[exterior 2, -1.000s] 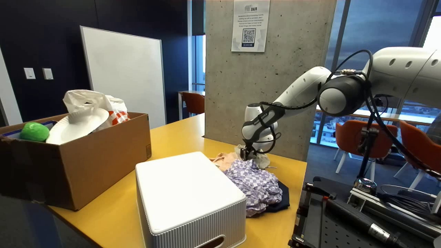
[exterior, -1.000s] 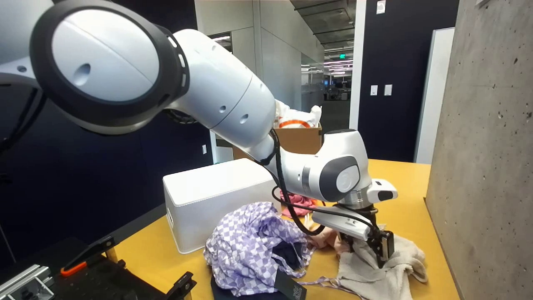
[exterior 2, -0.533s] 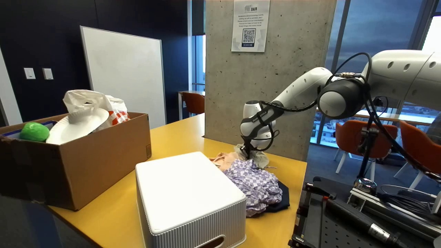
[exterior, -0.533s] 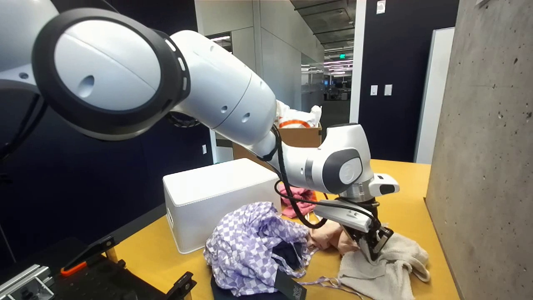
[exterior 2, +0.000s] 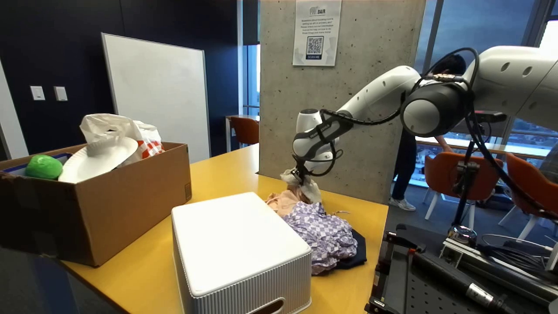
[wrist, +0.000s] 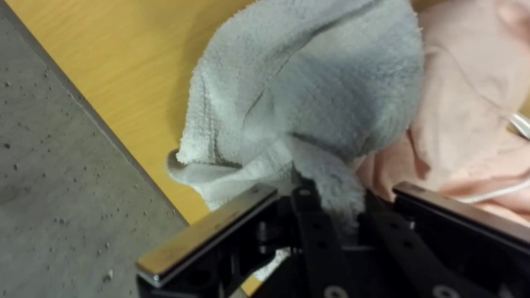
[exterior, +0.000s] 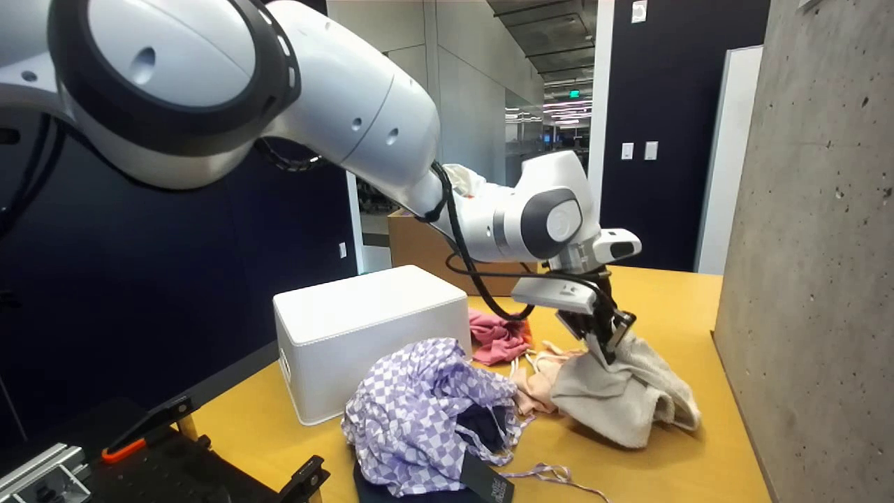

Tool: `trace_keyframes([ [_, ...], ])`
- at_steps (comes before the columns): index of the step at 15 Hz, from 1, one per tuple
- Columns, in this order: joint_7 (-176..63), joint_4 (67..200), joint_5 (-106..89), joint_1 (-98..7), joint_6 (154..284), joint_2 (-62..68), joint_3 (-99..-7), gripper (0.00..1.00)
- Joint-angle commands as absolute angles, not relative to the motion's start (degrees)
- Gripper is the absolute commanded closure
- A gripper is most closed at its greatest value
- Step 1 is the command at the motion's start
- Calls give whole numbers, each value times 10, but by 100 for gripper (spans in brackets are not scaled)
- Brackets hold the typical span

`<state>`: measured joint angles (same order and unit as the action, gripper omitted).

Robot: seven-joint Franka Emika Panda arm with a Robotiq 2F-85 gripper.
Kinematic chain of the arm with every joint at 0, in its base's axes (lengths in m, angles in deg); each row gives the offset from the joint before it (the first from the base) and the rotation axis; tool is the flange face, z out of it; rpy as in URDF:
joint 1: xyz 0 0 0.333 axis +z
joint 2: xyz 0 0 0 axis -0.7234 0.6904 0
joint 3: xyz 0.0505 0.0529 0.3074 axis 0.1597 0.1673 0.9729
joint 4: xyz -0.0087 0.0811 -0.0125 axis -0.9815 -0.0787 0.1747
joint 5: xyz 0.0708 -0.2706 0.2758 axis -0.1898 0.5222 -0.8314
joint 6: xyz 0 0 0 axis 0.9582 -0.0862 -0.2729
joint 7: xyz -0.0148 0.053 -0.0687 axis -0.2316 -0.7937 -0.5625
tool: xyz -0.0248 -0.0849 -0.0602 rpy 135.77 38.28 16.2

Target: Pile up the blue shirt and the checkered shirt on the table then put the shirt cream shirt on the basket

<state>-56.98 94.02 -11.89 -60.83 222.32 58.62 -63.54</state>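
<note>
"Are you holding anything?"

"Yes. My jaws are clamped on the cream shirt point(exterior: 618, 398), with a fold of it pinched between them."

"Is it clear of the bench point(exterior: 663, 300)?"

"Where I grip it, yes, held up above. Its lower folds droop down, and I can't tell whether the last of them touches."

"What lies beside it?"

"A peach cloth point(wrist: 468, 136). In my wrist view the cream one covers part of it from sight."

"And the basket point(exterior: 370, 304)?"

"Apart from my load, with its flat white face uppermost. A dark pink cloth point(exterior: 499, 339) lies just beside it, and a cardboard box point(exterior 2: 135, 209) stands near."

"The other two shirts?"

"In one heap near the basket. The checkered shirt point(exterior: 412, 419) is crumpled on top; the blue shirt point(exterior 2: 356, 252), very dark, shows from underneath along one side, down on the bench, in both exterior views."
</note>
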Motion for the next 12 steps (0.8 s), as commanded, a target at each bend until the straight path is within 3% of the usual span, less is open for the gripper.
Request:
trace_keyframes([
  [1, -541, 1035, -110, -560, 2215, 479, -653, 97],
  [12, -591, 1308, -90, -478, 2265, 199, -564, 97],
])
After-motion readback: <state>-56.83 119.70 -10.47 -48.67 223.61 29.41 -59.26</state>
